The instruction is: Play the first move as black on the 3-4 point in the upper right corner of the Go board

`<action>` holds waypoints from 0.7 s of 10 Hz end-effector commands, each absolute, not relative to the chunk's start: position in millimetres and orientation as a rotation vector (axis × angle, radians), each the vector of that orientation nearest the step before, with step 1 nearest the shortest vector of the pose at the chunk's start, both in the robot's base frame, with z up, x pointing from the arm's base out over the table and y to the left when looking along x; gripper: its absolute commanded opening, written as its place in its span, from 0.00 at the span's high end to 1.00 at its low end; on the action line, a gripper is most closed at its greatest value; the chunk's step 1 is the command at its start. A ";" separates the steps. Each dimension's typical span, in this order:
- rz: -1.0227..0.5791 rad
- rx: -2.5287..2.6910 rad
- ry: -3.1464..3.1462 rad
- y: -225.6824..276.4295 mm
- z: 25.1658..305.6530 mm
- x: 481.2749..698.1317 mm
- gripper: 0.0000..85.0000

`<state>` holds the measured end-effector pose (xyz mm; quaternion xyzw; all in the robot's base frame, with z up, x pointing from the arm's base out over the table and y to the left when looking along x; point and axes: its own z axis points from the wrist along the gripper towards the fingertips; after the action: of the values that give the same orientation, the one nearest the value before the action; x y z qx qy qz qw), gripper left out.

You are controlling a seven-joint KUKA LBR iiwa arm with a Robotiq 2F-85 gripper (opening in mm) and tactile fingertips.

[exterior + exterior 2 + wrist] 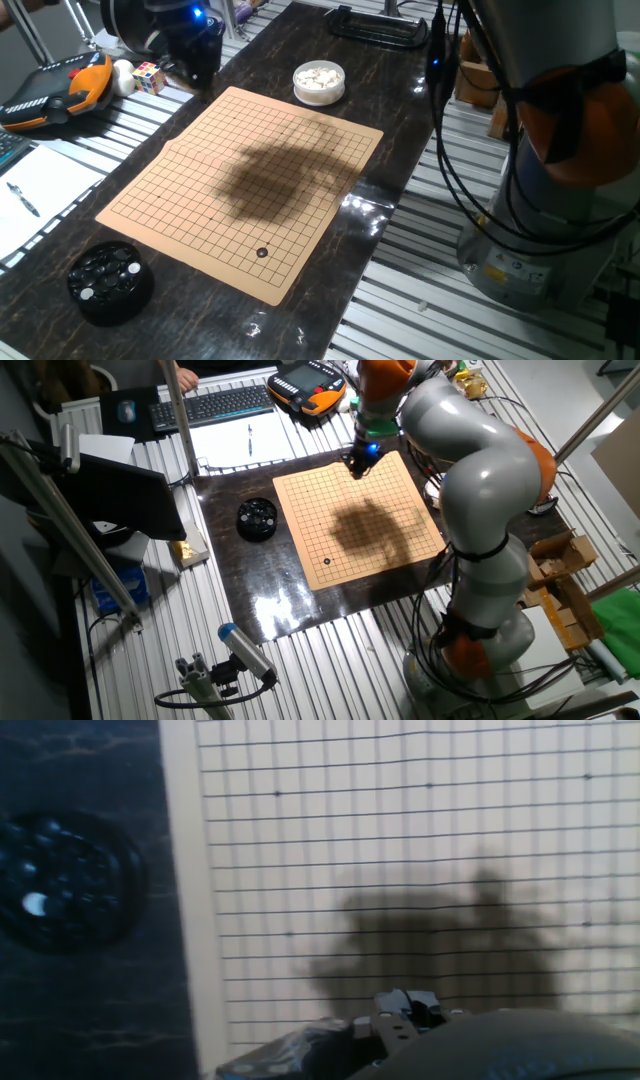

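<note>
Hand view shows board lines, shadow, the black bowl and only part of our gripper, but our hand (358, 460) is clenched. One black stone (262, 253) already sits on the Go board (180, 165), seemingly near the 3-4 point. Next we would confirm the crossing.

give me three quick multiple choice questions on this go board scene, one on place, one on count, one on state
1. Where is the black stone on the Go board?
A. near a corner on the black bowl's end
B. dead centre
C. beside the white bowl

2. How many stones lie on the board?
A. none
B. one
C. three

3. What does the white bowl hold?
A. nothing
B. black stones
C. white stones

Answers: 1 A, it sits near the corner toward the black bowl; 2 B, only one stone shows on the grid; 3 C, pale stones fill it.
</note>
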<state>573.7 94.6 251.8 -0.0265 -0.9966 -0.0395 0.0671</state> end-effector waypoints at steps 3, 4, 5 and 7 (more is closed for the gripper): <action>-0.100 -0.143 -2.998 191.6 257.5 575.8 0.99; -0.112 -0.158 -2.990 199.2 257.9 576.2 0.99; -0.114 -0.174 -2.995 205.7 255.6 574.9 0.99; -0.103 -0.196 -3.012 216.7 248.5 570.8 0.99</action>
<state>570.4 165.7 248.3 -0.0651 -0.9955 -0.0341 0.0606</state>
